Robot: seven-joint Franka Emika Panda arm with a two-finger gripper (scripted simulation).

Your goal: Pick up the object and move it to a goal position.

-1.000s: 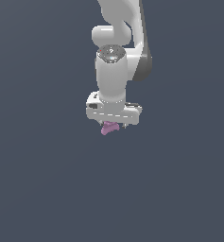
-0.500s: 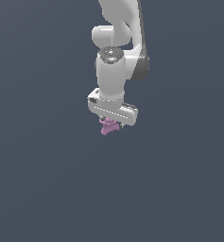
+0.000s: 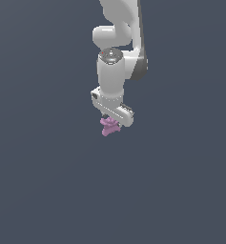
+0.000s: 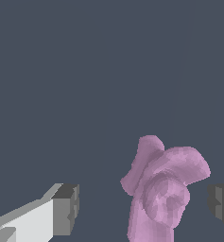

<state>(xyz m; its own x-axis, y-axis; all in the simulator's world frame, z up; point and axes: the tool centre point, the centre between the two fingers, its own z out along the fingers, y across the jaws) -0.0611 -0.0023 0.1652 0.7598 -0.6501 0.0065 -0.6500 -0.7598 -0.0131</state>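
Observation:
The object is a small pink-purple lumpy piece with short knobs, sitting just under the white hand in the exterior view. My gripper hangs straight down over it, and its crossbar slants down toward the exterior view's right. In the wrist view the object stands between the two dark fingertips. A clear gap shows between that fingertip and the piece, while the other fingertip sits close beside it. My gripper is open around the object, and I cannot tell whether the near pad touches it.
A plain dark grey surface fills both views. The white arm rises above the hand and leaves the frame at the top.
The hand has turned about its vertical axis, so its crossbar went from level to slanted. The object has stayed in about the same spot under it.

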